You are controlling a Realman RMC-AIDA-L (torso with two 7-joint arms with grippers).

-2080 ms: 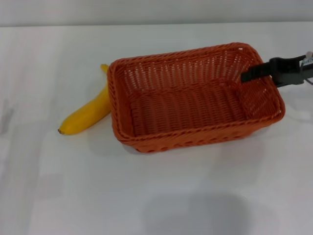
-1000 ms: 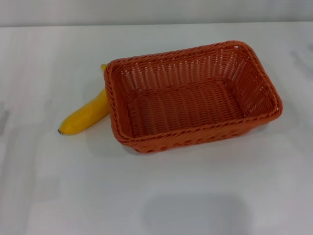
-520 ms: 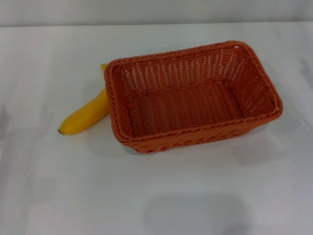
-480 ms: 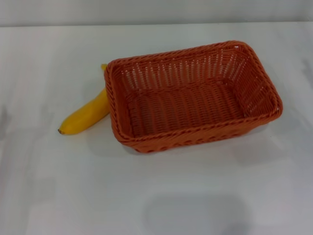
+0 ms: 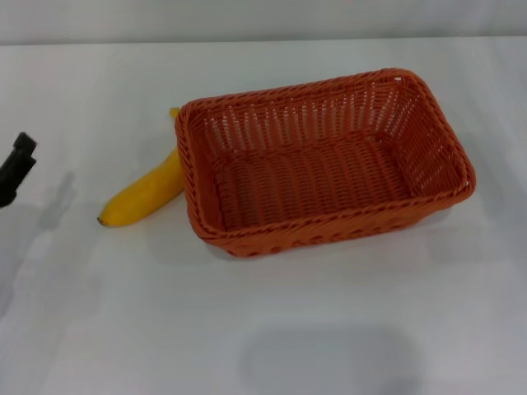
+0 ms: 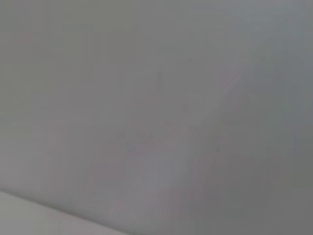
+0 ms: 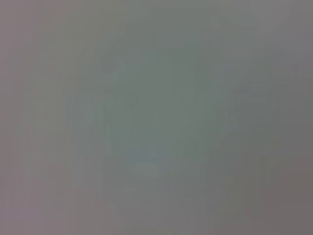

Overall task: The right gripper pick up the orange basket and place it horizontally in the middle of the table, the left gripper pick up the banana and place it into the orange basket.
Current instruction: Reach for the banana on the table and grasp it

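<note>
Now the orange basket sits long side across, around the middle of the table, open side up and empty, and my right gripper, which had its finger at the basket's 3 o'clock rim two seconds back, has gone out of sight, so I judge the basket step done. The banana lies flat against the basket's 9 o'clock wall, its stem end tucked behind the corner. My left gripper has just come in at the far 9 o'clock edge, well apart from the banana; whether it is spread or pressed together I cannot tell. That wall crowds the banana's inner side.
</note>
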